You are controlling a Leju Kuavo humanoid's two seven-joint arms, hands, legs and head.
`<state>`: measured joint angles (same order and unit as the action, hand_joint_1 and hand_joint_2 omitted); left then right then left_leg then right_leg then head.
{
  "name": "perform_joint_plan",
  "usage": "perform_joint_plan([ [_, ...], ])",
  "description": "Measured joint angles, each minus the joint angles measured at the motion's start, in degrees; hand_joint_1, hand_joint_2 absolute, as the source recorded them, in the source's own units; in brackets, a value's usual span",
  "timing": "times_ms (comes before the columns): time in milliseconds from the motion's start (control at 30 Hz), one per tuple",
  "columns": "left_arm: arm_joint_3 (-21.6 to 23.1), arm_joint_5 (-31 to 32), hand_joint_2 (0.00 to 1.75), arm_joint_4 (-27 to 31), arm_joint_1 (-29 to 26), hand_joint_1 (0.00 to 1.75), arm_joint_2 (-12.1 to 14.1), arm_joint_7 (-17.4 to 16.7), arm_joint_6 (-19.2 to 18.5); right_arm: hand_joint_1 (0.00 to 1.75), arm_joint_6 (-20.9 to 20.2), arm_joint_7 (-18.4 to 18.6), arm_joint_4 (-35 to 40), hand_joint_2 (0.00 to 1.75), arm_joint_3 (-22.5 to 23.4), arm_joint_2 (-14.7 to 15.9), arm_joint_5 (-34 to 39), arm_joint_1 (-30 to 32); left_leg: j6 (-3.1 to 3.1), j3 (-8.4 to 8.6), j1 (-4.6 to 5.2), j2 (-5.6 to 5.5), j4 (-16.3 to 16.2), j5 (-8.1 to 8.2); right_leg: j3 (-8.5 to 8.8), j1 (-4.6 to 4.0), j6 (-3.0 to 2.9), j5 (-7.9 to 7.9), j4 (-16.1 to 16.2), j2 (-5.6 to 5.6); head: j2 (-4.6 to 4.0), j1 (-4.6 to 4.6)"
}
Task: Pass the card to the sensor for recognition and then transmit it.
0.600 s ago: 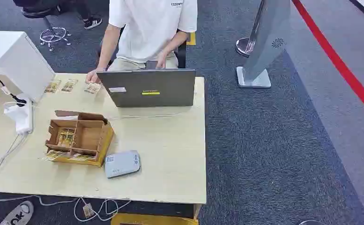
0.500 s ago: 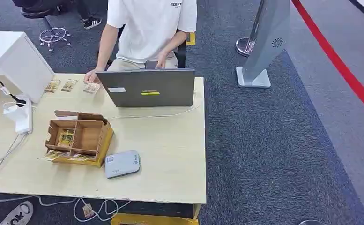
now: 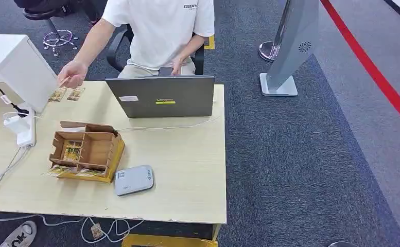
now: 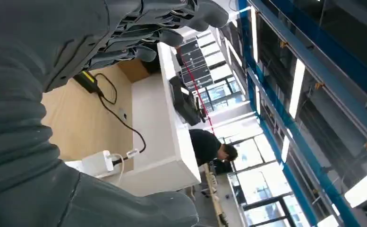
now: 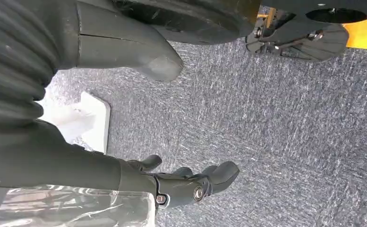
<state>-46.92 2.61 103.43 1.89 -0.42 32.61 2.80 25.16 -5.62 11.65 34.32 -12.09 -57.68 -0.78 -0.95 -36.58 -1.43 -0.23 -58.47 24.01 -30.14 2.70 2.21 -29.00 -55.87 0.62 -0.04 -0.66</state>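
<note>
Left hand: in the left wrist view we see the left hand [image 4: 124,33] with its dark fingers [image 4: 172,21] spread apart and holding nothing, above a stretch of pale wooden tabletop [image 4: 84,123].
Left wrist view extras: here we also see a white plug adapter [image 4: 98,164] with a black cable [image 4: 120,118] beside a white box-shaped cabinet [image 4: 157,137], and a person in black [image 4: 209,145] far behind.
Cards: from the head view we count two small printed cards [image 3: 67,94] lying side by side at the far left of the tabletop [image 3: 187,170], one card [image 3: 64,81] pinched in the hand [image 3: 72,73] of a person in a white T-shirt [image 3: 164,31], and one card [image 3: 72,151] lying in a compartment of the brown cardboard tray [image 3: 87,151].
Sensor: one flat grey rounded card reader [image 3: 134,179] lies just beside the tray's near right corner.
Laptop: one grey laptop [image 3: 161,96] stands open at the far edge, its lid towards us.
Right hand: in the right wrist view the right hand [image 5: 124,156] hangs over grey carpet [image 5: 276,137], its fingers [image 5: 209,179] loosely apart and holding nothing.
</note>
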Motion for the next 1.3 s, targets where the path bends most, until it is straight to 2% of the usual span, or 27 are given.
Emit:
perform_joint_plan([
  [267,0.1,0.0,1.75,0.0,0.0,0.0,0.0,0.0,0.0,0.0,0.0,0.0,0.0,1.75,0.0,0.0,0.0,0.0,0.0,0.0,0.0,0.0,0.0,0.0,0.0,0.0,0.0,0.0,0.0,0.0,0.0,0.0],
  [333,0.7,1.6,1.75,0.0,0.2,0.0,0.5,-0.6,0.5,0.0,-0.1,0.0,0.0,1.75,0.0,0.0,0.0,0.0,0.0,0.0,0.0,0.0,0.0,0.0,0.0,0.0,0.0,0.0,0.0,0.0,0.0,0.02],
  [400,2.8,6.1,1.75,-0.4,0.5,0.0,1.9,-2.2,1.7,0.0,-0.3,0.0,0.0,1.75,0.0,0.0,-0.1,0.0,0.0,0.0,0.0,0.01,0.0,0.0,-0.01,0.0,0.0,0.0,0.0,0.01,0.0,0.0],
  [467,8.6,19.2,1.75,-2.3,1.8,0.0,6.3,-7.4,5.7,0.0,-0.5,0.2,0.0,1.75,0.0,0.1,-0.7,-0.1,0.0,0.0,0.0,0.01,0.0,0.0,-0.02,0.0,-0.01,0.01,0.0,0.02,-0.02,0.0],
  [500,12.8,28.7,1.75,-4.3,2.7,0.0,9.5,-11.0,8.6,0.0,-0.6,0.5,-0.1,1.75,0.0,0.1,-1.2,-0.2,0.0,-0.01,0.0,0.03,0.0,0.0,-0.04,-0.01,-0.01,0.0,0.0,0.04,0.0,0.02],
  [633,15.1,32.3,1.75,-5.2,3.4,0.0,11.1,-12.5,9.9,0.0,-0.6,0.7,-0.1,1.75,0.0,0.1,-1.6,-0.2,0.0,-0.03,-0.01,0.04,0.0,0.0,-0.06,-0.01,-0.03,0.01,0.0,0.04,0.0,0.0],
  [900,22.0,45.9,1.75,-8.7,5.3,0.0,14.5,-18.0,14.0,0.0,-0.7,0.9,-0.1,1.75,0.0,0.1,-2.4,-0.2,0.0,-0.02,-0.02,0.08,0.0,-0.01,-0.08,-0.02,-0.07,0.05,0.0,0.06,0.0,0.0],
  [933,23.0,47.7,1.75,-9.3,5.6,0.21,15.0,-18.8,14.6,0.0,-0.8,1.0,-0.1,1.75,0.0,0.1,-2.5,-0.2,0.0,-0.02,-0.02,0.08,0.0,-0.01,-0.08,-0.02,-0.07,0.05,0.0,0.06,0.0,0.0],
  [967,24.1,49.4,1.75,-9.8,5.9,1.75,15.4,-19.5,15.1,0.0,-0.8,1.0,-0.1,1.75,0.0,0.1,-2.6,-0.2,0.0,-0.02,-0.02,0.09,0.0,-0.01,-0.08,-0.02,-0.07,0.05,0.0,0.06,-0.02,0.0],
  [1300,34.6,66.4,1.75,-15.5,9.7,1.75,19.2,-26.5,19.4,0.0,-1.4,1.9,-0.1,1.75,0.0,0.2,-3.8,-0.3,0.0,-0.05,-0.01,0.1,0.0,-0.01,0.02,-0.03,-0.1,0.1,-0.1,0.07,0.0,0.0],
])
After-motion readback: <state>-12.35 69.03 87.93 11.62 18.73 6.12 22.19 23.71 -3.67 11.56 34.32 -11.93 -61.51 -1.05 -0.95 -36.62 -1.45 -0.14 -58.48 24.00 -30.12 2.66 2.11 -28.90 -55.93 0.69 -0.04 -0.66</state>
